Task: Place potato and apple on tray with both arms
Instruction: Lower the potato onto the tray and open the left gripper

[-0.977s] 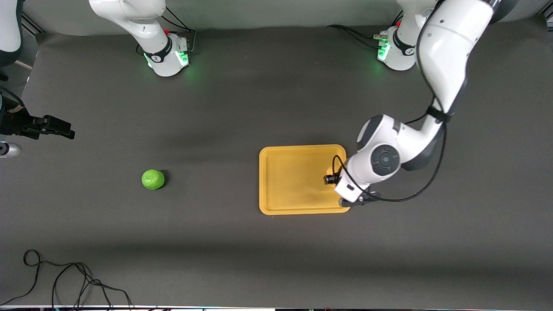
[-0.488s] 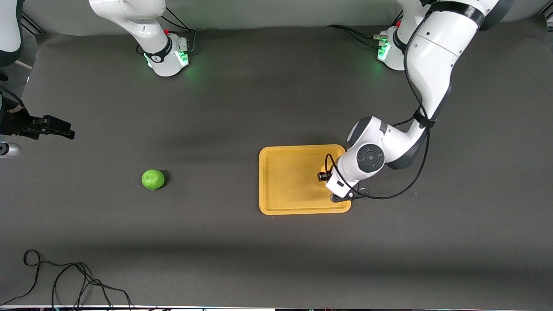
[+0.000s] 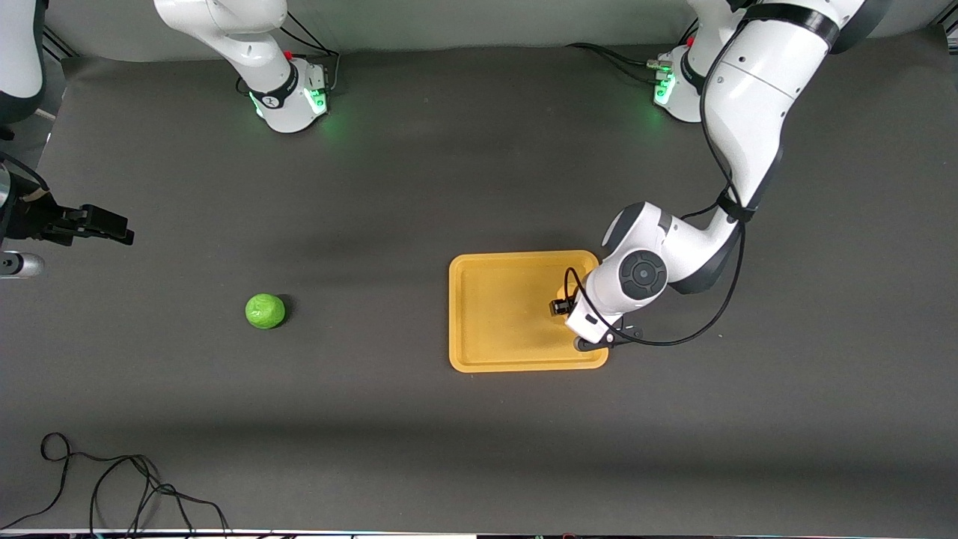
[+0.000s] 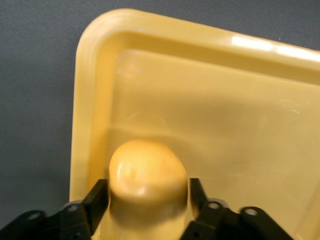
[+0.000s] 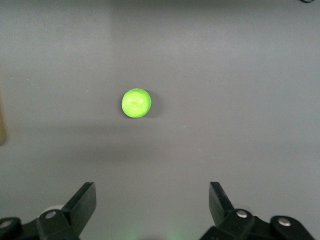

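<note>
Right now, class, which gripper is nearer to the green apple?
Right. The right gripper hangs open above the table at its own arm's end, with the apple on the mat nearby. The left gripper is at the tray, jaws flanking the potato.

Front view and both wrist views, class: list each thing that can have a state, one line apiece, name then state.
potato: on the tray, between the left gripper's fingers near the rim.
apple: resting on the table toward the right arm's end, not on the tray.
tray: flat on the table, holding only the potato.
left gripper: low over the tray, fingers either side of the potato.
right gripper: open, empty, high over the table, waiting.
</note>
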You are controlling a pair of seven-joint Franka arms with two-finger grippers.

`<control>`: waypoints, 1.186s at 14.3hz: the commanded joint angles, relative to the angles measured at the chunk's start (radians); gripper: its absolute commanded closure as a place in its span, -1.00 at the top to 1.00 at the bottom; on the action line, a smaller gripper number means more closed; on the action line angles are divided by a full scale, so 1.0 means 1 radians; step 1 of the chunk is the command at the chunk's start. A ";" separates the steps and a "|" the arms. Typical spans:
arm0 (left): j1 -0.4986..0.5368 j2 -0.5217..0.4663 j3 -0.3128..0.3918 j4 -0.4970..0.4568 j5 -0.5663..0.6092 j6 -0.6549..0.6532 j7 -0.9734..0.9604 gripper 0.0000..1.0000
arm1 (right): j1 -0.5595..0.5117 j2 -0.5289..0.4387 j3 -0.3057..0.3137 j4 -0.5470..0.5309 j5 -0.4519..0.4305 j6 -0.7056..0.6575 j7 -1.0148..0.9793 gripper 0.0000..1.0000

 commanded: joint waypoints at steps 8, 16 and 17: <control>0.000 -0.018 0.021 -0.005 0.017 -0.008 -0.020 0.99 | 0.082 -0.022 -0.005 -0.140 0.003 0.154 -0.005 1.00; 0.007 -0.222 0.141 0.067 0.115 -0.284 -0.011 0.99 | 0.139 0.082 -0.006 -0.388 0.037 0.557 0.057 1.00; 0.021 -0.250 0.143 0.088 0.115 -0.338 -0.008 0.99 | 0.136 0.117 -0.006 -0.409 0.037 0.624 0.056 1.00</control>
